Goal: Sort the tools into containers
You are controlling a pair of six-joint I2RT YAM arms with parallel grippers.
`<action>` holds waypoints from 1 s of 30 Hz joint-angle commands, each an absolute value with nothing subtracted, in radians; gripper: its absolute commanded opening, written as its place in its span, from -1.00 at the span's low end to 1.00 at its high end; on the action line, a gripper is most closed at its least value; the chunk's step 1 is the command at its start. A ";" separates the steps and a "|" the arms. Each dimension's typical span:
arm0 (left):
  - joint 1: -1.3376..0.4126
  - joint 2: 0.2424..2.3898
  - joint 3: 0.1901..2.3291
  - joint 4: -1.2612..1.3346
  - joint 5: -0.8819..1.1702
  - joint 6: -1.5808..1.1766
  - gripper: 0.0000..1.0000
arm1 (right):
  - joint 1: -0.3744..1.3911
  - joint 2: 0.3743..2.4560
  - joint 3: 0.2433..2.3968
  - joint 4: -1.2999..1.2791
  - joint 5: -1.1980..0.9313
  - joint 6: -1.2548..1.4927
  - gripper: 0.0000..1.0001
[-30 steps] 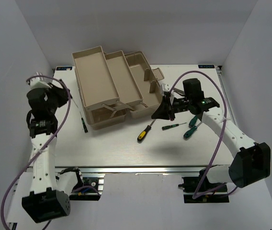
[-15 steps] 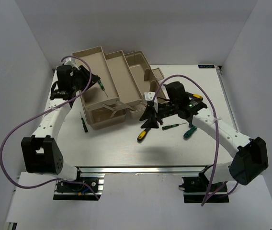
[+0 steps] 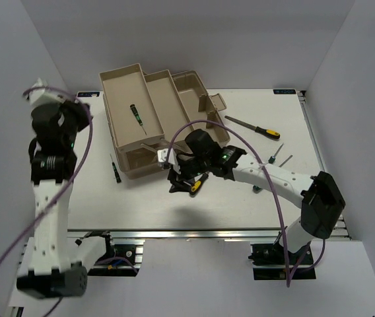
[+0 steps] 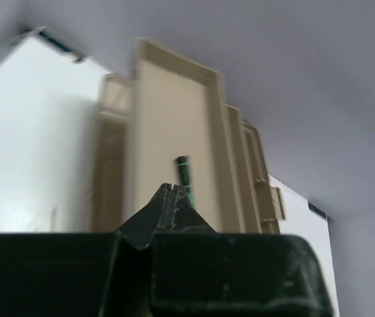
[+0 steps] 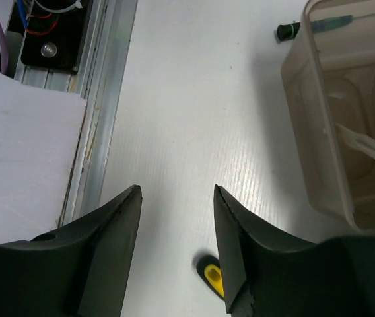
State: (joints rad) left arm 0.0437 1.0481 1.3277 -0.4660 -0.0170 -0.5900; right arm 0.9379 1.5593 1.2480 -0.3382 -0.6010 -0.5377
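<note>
The beige toolbox (image 3: 187, 89) stands open at the back, its tiers folded out. A short green-and-black driver (image 3: 136, 115) lies in the upper tray (image 4: 168, 112); it shows as a green-marked driver (image 4: 183, 173) just past my left gripper (image 4: 170, 188), which is shut and empty. That left gripper (image 3: 82, 113) hangs left of the toolbox. My right gripper (image 3: 177, 178) is open well above the table, in front of the toolbox. The yellow-and-black screwdriver (image 3: 196, 185) lies beside it, its handle end (image 5: 212, 276) by the right finger (image 5: 230, 231).
A file with a yellow-and-black handle (image 3: 253, 127) lies right of the toolbox. A small dark driver (image 3: 115, 169) lies left of the toolbox and is the driver (image 5: 326, 25) in the right wrist view. More screwdrivers (image 3: 278, 155) peek out behind the right arm.
The left gripper let the green driver go into the upper tray, drew back to the left and shut. The right gripper opened and swung left to the yellow-handled screwdriver.
</note>
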 commanded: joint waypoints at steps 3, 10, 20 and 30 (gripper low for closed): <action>0.149 0.894 1.082 -0.758 -0.125 -0.653 -0.74 | 0.960 1.578 1.299 -0.259 -0.460 -0.430 0.01; 0.275 0.954 0.731 -0.586 0.174 -0.652 0.39 | 0.896 1.465 1.158 -0.274 -0.425 -0.423 0.22; 0.276 1.282 0.670 -0.321 0.276 -0.574 0.63 | 0.631 1.378 1.100 -0.344 -0.577 -0.433 0.51; 0.238 1.508 0.776 -0.330 0.173 -0.511 0.41 | 0.542 1.362 1.066 -0.333 -0.609 -0.387 0.51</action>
